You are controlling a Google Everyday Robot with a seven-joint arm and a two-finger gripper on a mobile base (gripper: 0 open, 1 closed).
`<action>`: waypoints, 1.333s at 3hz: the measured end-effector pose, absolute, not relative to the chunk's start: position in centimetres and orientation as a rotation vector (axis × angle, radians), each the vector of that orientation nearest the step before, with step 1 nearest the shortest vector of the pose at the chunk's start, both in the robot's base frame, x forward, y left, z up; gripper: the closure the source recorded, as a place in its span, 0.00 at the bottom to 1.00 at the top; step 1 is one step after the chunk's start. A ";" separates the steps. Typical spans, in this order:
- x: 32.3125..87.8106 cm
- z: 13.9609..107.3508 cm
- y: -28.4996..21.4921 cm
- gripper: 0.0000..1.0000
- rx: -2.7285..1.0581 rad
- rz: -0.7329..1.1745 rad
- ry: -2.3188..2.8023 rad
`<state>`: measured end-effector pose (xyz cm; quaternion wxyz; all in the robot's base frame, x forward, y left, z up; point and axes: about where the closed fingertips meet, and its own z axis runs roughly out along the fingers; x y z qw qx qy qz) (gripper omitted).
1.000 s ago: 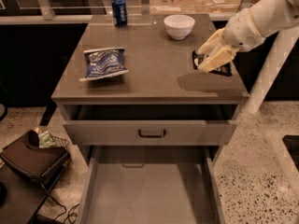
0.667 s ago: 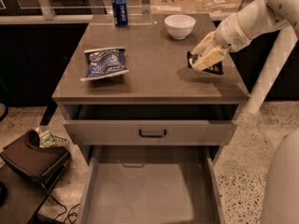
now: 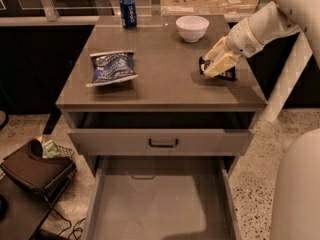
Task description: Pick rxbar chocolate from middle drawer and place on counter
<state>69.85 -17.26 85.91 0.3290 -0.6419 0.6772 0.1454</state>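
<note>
Tool (image 3: 218,64): edged toward bowl (image 3: 192,28) over last second, now low over snack bar (image 3: 229,76); grip cannot be told. Snack bar: lying on bench (image 3: 160,79), front-right of bowl. Placement judged nearly complete; release under way.

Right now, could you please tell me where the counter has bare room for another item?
The widest bare patch is the counter's middle, between the chip bag and the gripper, which is over the rxbar chocolate. The front strip is also free. The can and bowl crowd the back.
</note>
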 end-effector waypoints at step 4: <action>70.3 84.9 -16.2 0.00 -1.688 0.400 1.769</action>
